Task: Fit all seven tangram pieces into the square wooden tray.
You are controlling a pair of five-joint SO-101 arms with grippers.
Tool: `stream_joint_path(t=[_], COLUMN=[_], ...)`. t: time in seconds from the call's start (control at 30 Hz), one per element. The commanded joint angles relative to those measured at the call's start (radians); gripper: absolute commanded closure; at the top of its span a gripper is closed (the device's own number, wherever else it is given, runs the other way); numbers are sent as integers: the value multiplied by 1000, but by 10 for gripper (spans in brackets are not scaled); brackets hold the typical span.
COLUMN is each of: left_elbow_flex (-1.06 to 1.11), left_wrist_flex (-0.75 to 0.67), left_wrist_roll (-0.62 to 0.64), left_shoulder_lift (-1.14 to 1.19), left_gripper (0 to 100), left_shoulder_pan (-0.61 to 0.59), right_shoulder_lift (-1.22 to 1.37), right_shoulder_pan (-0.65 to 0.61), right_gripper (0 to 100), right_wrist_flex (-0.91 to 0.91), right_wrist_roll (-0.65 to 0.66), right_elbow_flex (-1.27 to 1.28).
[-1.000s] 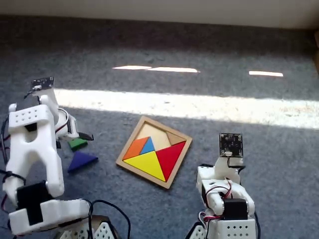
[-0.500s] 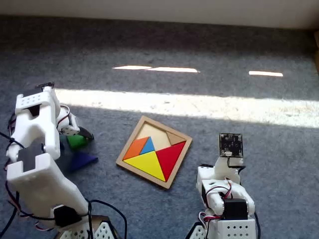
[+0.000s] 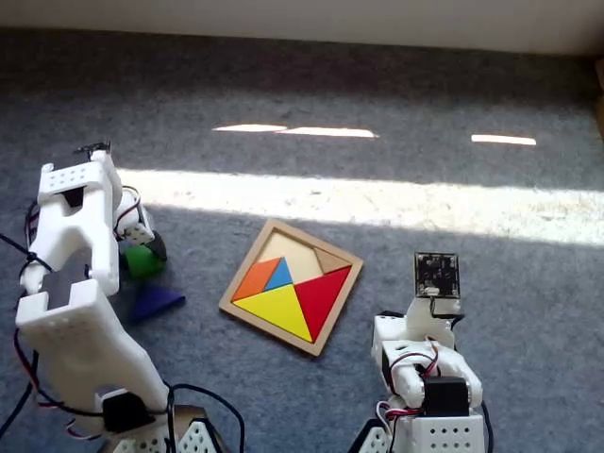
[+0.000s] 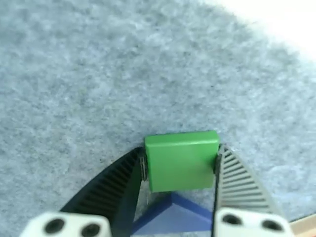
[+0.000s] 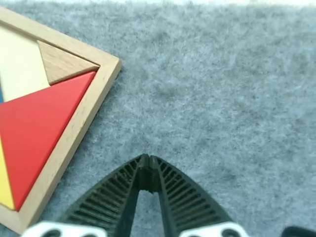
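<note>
grey carpet covers the surface (image 3: 491, 311), and nearest to me the right pincer (image 5: 147, 167) sits low over it with its ribbed fingers pressed tip to tip, holding nothing. it is near the tray's corner but apart from it.

just past it is the square wooden tray (image 5: 74, 126), lying on the carpet turned like a diamond. inside, the big yellow triangle (image 3: 278, 311) fills the nearest part, the big red triangle (image 3: 321, 297) touches it along one edge, and an orange piece (image 3: 257, 278) and a small light blue triangle (image 3: 279, 276) sit side by side on the yellow one's other side. the far part of the tray is a pale cream area (image 3: 294, 257) with a wood-brown triangle (image 3: 330, 260) next to the red one. i cannot tell whether those two are pieces or bare tray floor.

off on the left arm's side, well apart from the tray, a dark blue triangle (image 3: 154, 302) lies flat on the carpet. just beyond it, the left pincer (image 4: 180, 150) is down at the carpet and closed narrowly on the green piece (image 4: 181, 160), one finger against each of its sides.

farther off, a bright band of sunlight (image 3: 377, 203) crosses the carpet.
</note>
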Motion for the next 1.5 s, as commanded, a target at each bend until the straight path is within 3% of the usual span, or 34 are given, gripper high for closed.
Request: stream_joint_path(t=[0.0,0.17,0.4,0.7,1.0,1.47], left_elbow_flex=[-47,-36,84,162,156,163], left_wrist_flex=[31,51,21,25,-2,-144], left_wrist_roll=[9,6,2,-83,-330,-559], left_shoulder_lift=[2,-62,-286,-499,-539,-518], left_gripper=[822,823,927,927,927,926], left_shoulder_pan=[51,120,196,317,552,796], right_shoulder_lift=[-10,-10,-10,-10,-10,-10], right_shoulder_pan=[10,10,19,50,51,51], right_gripper=[993,993,993,993,993,993], right_wrist_flex=[5,5,5,-2,-2,-4], right_wrist_roll=[9,9,9,9,9,9], right_elbow_flex=[127,127,127,127,127,127])
